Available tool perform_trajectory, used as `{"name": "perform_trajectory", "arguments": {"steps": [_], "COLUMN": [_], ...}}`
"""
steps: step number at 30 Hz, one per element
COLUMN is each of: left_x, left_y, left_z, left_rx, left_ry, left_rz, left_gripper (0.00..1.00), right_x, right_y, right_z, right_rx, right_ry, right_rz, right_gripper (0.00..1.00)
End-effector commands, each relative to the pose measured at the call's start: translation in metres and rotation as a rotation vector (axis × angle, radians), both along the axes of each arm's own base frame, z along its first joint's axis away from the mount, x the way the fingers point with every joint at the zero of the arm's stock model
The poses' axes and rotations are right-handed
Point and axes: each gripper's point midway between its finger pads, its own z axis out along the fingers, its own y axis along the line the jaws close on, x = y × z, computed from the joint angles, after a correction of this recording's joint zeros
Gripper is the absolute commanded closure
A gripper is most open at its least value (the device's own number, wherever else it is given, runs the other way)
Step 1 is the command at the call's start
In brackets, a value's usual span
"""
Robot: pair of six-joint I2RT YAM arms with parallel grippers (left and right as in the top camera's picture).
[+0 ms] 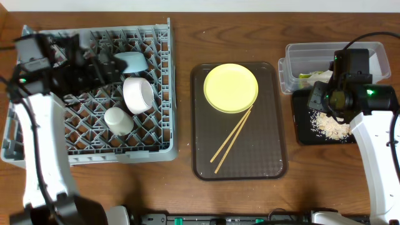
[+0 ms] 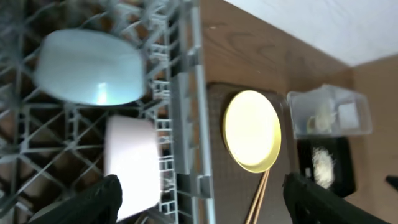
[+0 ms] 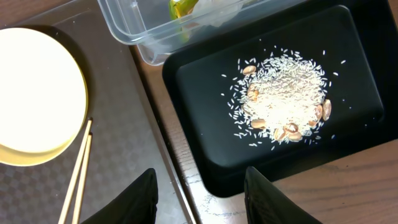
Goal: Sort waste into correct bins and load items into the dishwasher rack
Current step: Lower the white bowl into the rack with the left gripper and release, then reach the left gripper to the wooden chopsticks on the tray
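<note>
The grey dishwasher rack at the left holds the light-blue bowl, the white bowl and the cream cup. My left gripper is open and empty above the rack, near the white bowl. The yellow plate and wooden chopsticks lie on the brown tray. My right gripper is open and empty over the black tray's left side. Rice scraps lie in that tray. The clear tub holds the green snack packet and something white.
The clear tub and black tray stand together at the right, just right of the brown tray. A strip of bare wooden table separates rack and brown tray. The right arm covers part of the black tray.
</note>
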Motion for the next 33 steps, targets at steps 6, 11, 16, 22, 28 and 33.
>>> {"name": "perform_trajectory", "arguments": {"steps": [6,11,16,22,28,33], "left_x": [-0.008,-0.027,-0.047,-0.071,-0.088,-0.098], "left_y": [-0.087,-0.141,-0.189,-0.226,-0.241,-0.249], "left_z": [-0.027,-0.061,-0.101,-0.16,-0.206,-0.229], "left_rx": [0.252,0.397,0.49,0.593,0.689,0.721], "left_ry": [0.046,0.093,0.154,0.267,0.345,0.386], "left_rz": [-0.183,-0.326,-0.474,-0.614,-0.693,-0.731], "left_gripper": [0.14,0.13,0.14,0.16,0.16,0.2], "right_x": [0.002,0.001,0.001,0.001,0.001,0.001], "right_y": [-0.006,-0.006,-0.006,-0.006,-0.006,-0.006], "right_z": [0.005,0.005,0.005,0.005,0.005,0.005], "right_rx": [-0.014,-0.014,-0.014,-0.014,-0.017,-0.017], "right_ry": [-0.013,-0.009,-0.01,-0.009,-0.008,-0.009], "right_rz": [-0.018,-0.018,-0.018,-0.018,-0.011,-0.011], "right_gripper": [0.53,0.51,0.5,0.5,0.5,0.5]}}
